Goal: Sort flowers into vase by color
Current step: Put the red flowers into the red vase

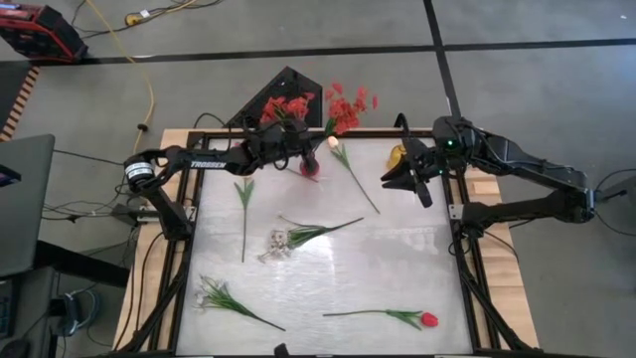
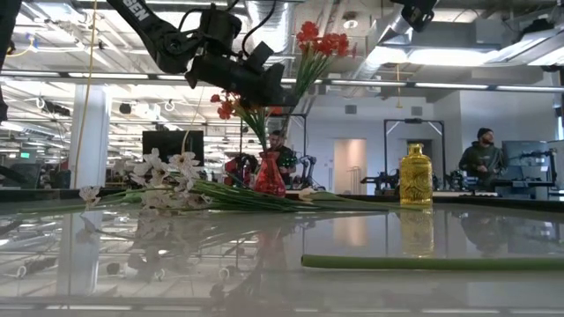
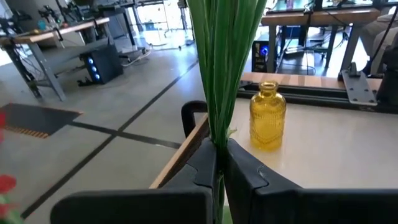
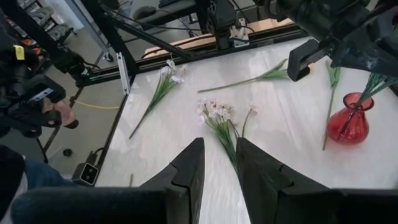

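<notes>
My left gripper (image 1: pixel 301 151) is above the red vase (image 1: pixel 310 169) at the table's far edge, shut on a red blossom flower (image 1: pixel 348 107). In the low view that flower's head (image 2: pixel 322 40) rises to the right above the gripper (image 2: pixel 264 84). Another red blossom cluster (image 2: pixel 229 106) stands with its stems in the red vase (image 2: pixel 269 176). My right gripper (image 1: pixel 399 179) hovers open and empty beside the yellow vase (image 1: pixel 397 154). A cream tulip (image 1: pixel 334 142), a leafy stem (image 1: pixel 243 199), two white sprays (image 1: pixel 278 242) (image 1: pixel 214 293) and a red tulip (image 1: pixel 427 319) lie flat on the table. My left gripper pinches the red blossom flower's green stem and long leaves (image 3: pixel 217 134) between its two shut fingers, well below the flower head. The fingers lie across the stem. The flower is lifted, slanting up and to the right above the red vase; whether its lower end is in the vase is hidden.
The yellow vase (image 2: pixel 416 176) stands empty at the far right. A long green stem (image 2: pixel 432 261) lies near the table's front edge. Black frame rails (image 1: pixel 189 229) run along the table's sides. People stand in the room behind the table (image 2: pixel 480 154).
</notes>
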Controlling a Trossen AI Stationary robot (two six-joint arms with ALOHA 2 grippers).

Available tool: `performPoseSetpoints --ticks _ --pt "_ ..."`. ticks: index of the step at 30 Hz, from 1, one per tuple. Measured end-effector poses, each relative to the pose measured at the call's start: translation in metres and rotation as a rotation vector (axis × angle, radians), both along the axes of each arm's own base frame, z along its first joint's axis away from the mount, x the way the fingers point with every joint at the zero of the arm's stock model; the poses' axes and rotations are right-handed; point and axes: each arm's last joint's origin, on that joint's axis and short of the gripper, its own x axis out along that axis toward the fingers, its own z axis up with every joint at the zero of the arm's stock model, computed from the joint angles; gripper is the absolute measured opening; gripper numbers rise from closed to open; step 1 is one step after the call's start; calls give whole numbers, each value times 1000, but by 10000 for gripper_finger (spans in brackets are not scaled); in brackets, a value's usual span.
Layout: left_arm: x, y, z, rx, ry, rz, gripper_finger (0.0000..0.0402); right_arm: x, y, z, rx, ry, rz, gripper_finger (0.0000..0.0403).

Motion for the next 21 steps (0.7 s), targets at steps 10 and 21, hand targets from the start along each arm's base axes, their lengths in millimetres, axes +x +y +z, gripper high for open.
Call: performPoseSetpoints --ticks 10,21 --pt "-9 -4 -18 -60 -18 43 2 0 0 -1 3 6 -1 118" --pt "-10 -3 -21 -17 35 65 58 0 0 0 0 2 -3 118"
